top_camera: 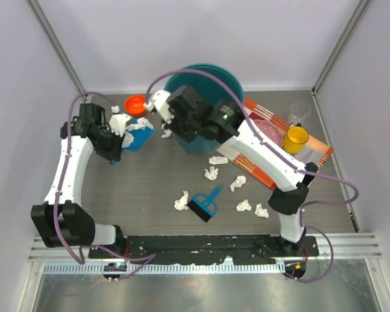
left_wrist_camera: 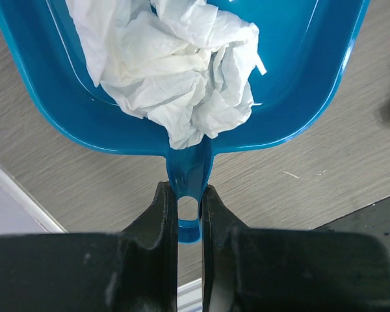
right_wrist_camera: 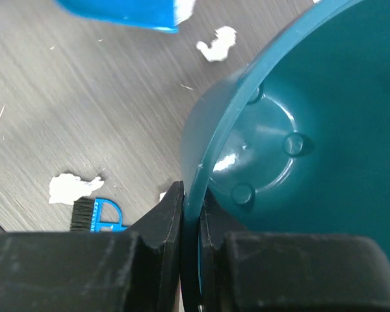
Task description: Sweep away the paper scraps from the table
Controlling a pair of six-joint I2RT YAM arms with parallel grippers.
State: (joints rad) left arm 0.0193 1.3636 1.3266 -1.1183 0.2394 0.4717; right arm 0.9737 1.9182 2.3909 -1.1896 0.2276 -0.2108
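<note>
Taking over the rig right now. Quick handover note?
The left hand is shut on the handle of the blue dustpan, which holds crumpled paper.
The right hand is shut on the rim of the teal bin.
Done: some paper is in the pan, not yet dumped.
Left: several scraps are loose on the table. The brush lies unheld among them.

You are running two white-shelled arms, the left arm point(top_camera: 66, 170) and the right arm point(top_camera: 266, 153), both wearing black joint housings and trailing purple cables point(top_camera: 357, 192); their fingers point(left_wrist_camera: 159, 224) are showing matte black.
</note>
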